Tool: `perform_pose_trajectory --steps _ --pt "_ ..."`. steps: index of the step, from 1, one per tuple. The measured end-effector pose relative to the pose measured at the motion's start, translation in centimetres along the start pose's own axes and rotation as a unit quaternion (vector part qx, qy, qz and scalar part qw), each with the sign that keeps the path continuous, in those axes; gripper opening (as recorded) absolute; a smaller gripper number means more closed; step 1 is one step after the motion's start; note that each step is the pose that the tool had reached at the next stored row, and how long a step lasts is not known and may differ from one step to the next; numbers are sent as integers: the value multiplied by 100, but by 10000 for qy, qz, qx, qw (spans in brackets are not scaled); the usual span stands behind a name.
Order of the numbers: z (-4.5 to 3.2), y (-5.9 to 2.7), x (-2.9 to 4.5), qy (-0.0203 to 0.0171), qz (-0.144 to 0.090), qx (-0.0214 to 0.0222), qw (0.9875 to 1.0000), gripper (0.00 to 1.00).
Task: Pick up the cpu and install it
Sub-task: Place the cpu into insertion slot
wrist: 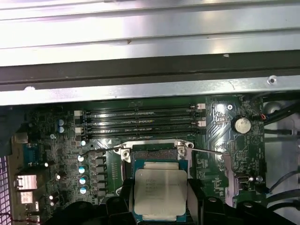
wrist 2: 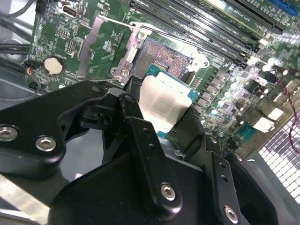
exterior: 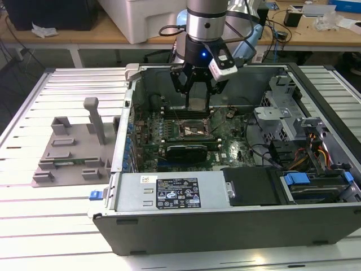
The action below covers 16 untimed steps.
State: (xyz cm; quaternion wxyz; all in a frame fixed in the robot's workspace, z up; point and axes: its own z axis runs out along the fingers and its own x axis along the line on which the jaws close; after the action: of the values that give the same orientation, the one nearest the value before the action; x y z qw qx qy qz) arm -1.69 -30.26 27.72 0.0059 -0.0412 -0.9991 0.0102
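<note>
Between jaws, cpu (wrist: 159, 192) above open socket (wrist: 157, 153)

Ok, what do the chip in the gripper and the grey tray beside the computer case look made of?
The chip: metal top, by its dull silvery sheen, matte finish; the green rim looks like circuit board. The tray: probably plastic, matte, given its even flat grey and moulded blocks, though that's a guess.

The cpu (wrist: 161, 192) is showing a matt, silvery metal top. The gripper (exterior: 198, 99) is looking matt black, possibly plastic. The computer case (exterior: 225, 231) is appearing as smooth, dull grey metal.
</note>
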Motion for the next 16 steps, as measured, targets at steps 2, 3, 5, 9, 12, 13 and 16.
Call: perform_pose_trajectory --steps 2,3,5,9,12,13,16 --pt "0 0 0 2 88 2 10000 54" --pt "0 0 0 2 131 3 9999 54" --pt "0 0 0 4 238 4 9997 54" --pt "0 0 0 8 425 6 9991 54" --pt "0 0 0 11 569 6 9984 54" --pt "0 0 0 12 615 6 9981 54" --pt "0 0 0 15 775 8 9970 54"
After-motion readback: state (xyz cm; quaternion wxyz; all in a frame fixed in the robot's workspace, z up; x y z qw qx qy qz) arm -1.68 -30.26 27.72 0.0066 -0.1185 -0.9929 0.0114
